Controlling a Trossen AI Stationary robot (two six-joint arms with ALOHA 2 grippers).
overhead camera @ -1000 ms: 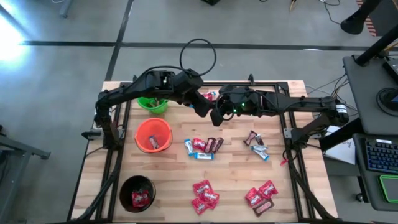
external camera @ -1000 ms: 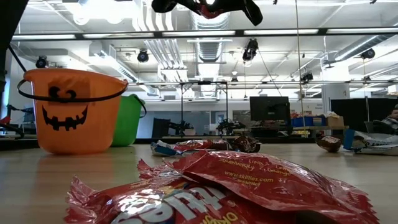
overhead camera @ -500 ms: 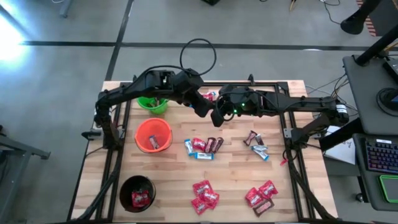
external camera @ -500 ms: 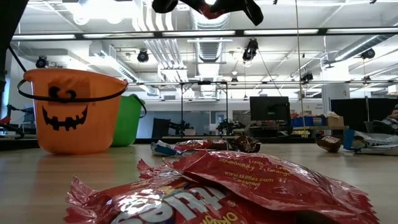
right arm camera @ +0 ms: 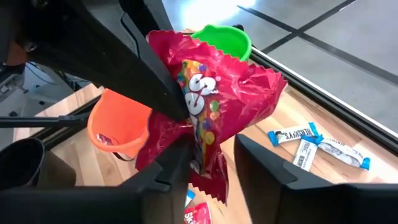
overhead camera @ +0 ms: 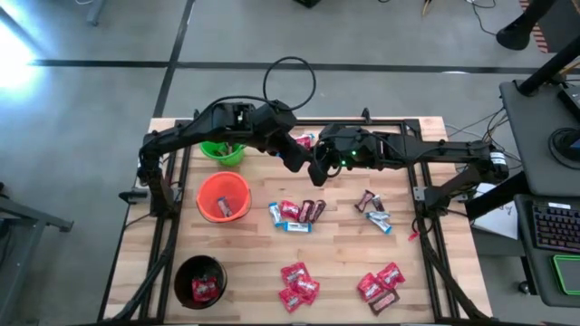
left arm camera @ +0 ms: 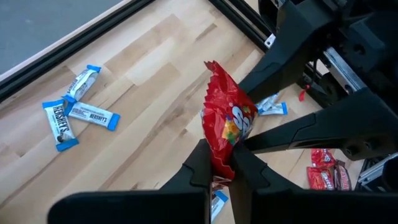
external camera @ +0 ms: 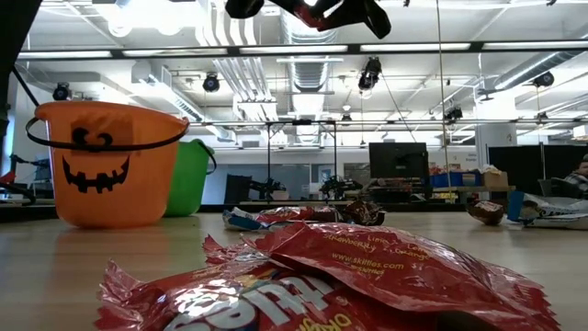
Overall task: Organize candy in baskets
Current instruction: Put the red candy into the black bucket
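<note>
I am looking down on the table (overhead camera: 399, 244) and seeing both arms meeting above its far middle. The left gripper (left arm camera: 221, 163) is pinching a red candy packet (left arm camera: 227, 124) tight between its closed fingers, holding it in the air. The right gripper (right arm camera: 208, 155) is facing it from the 3 o'clock side, with its fingers (right arm camera: 264, 165) parted on either side of the same packet and no longer clamping it.

From that meeting point, the green bucket (overhead camera: 222, 150) is sitting at about 9 o'clock near the far left corner. The orange bucket (overhead camera: 223, 196) is standing at about 8 o'clock with a piece of candy inside, and the black bucket (overhead camera: 200, 280) is sitting toward 7 o'clock at the near left, holding red packets.

Loose candy is lying on the wood: a mixed cluster of red, blue-and-white and brown pieces (overhead camera: 295, 214) at 6 o'clock, a small group (overhead camera: 372, 209) at 4 o'clock, a red pile (overhead camera: 298, 285) farther toward 6 o'clock, and another red pile (overhead camera: 381, 287) near 5 o'clock.
</note>
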